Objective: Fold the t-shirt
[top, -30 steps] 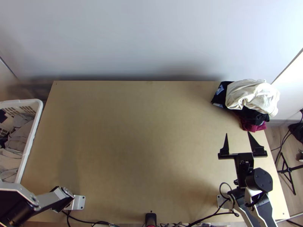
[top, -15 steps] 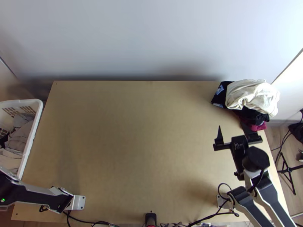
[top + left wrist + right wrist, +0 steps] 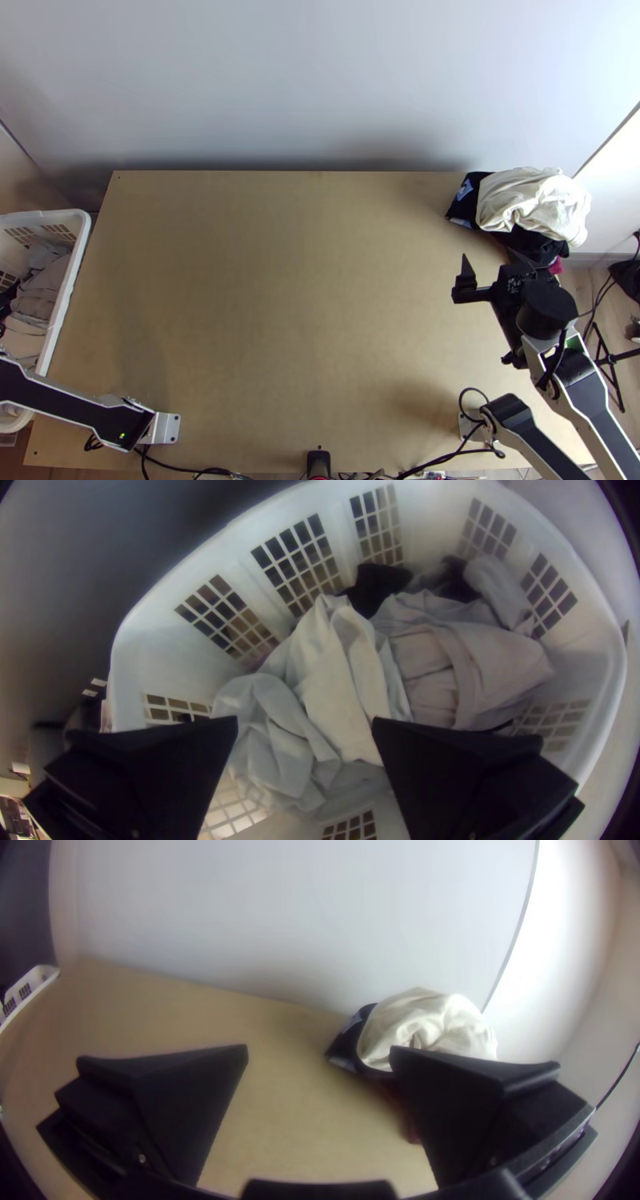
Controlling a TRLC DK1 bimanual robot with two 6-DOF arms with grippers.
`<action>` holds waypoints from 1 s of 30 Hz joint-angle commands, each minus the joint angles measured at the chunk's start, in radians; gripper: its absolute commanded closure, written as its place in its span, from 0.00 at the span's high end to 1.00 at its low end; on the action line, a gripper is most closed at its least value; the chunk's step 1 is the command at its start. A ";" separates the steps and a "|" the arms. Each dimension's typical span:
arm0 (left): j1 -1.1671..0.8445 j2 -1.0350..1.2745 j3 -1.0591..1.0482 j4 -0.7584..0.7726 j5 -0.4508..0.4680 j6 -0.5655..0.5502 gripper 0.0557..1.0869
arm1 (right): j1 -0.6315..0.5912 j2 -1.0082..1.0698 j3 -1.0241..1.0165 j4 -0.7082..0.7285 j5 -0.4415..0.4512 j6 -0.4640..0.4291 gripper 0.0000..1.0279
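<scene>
With jaws spread on both, I am poising the left gripper [image 3: 305, 719] above bunched clothes [image 3: 347, 673] in the basket [image 3: 66, 292] (frame left), the right gripper [image 3: 490, 256] near the garment pile [image 3: 528, 204] (upper right), the t-shirt being indistinguishable.

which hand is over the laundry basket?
The left hand, open above the white basket; the right hand is open near the cloth pile instead.

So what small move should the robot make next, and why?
Probably lower the left claw toward the pale cloth. That claw is open over the white basket, and the cloth lies bunched inside, lined up with the claw's gap. Anything to be folded would likely have to reach the table first.
</scene>
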 commanded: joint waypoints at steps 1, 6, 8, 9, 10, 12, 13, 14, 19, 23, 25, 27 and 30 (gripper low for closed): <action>-0.032 0.171 0.092 0.039 -0.040 -0.012 0.95 | -0.007 0.032 0.050 -0.055 0.002 0.055 0.96; -0.054 0.262 0.181 0.037 -0.040 -0.043 0.95 | -0.097 0.144 0.107 -0.177 -0.004 0.141 0.96; -0.055 0.292 0.222 0.022 -0.038 -0.055 0.95 | -0.127 0.205 0.151 -0.223 -0.029 0.168 0.96; -0.055 0.309 0.241 0.019 -0.038 -0.060 0.95 | -0.128 0.227 0.170 -0.232 -0.029 0.173 0.96; -0.057 0.323 0.257 0.011 -0.038 -0.064 0.95 | -0.130 0.238 0.180 -0.232 -0.029 0.179 0.96; -0.064 0.354 0.284 0.002 -0.040 -0.064 0.95 | -0.128 0.258 0.203 -0.236 -0.030 0.204 0.96; -0.067 0.369 0.297 -0.009 -0.040 -0.066 0.95 | -0.127 0.267 0.211 -0.239 -0.032 0.224 0.96; -0.071 0.380 0.310 -0.014 -0.038 -0.069 0.95 | -0.125 0.279 0.223 -0.252 -0.043 0.234 0.96; -0.084 0.420 0.339 -0.017 -0.040 -0.083 0.92 | -0.127 0.393 0.317 -0.377 -0.067 0.248 0.96; -0.086 0.444 0.356 -0.017 -0.063 -0.107 0.74 | -0.127 0.478 0.395 -0.437 -0.070 0.248 0.96; -0.086 0.452 0.362 -0.018 -0.074 -0.117 0.66 | -0.146 0.511 0.420 -0.436 -0.070 0.247 0.96; -0.084 0.452 0.362 -0.029 -0.074 -0.124 0.64 | -0.166 0.540 0.443 -0.437 -0.075 0.242 0.96; -0.078 0.466 0.359 -0.043 -0.086 -0.129 0.64 | -0.189 0.563 0.469 -0.436 -0.080 0.239 0.96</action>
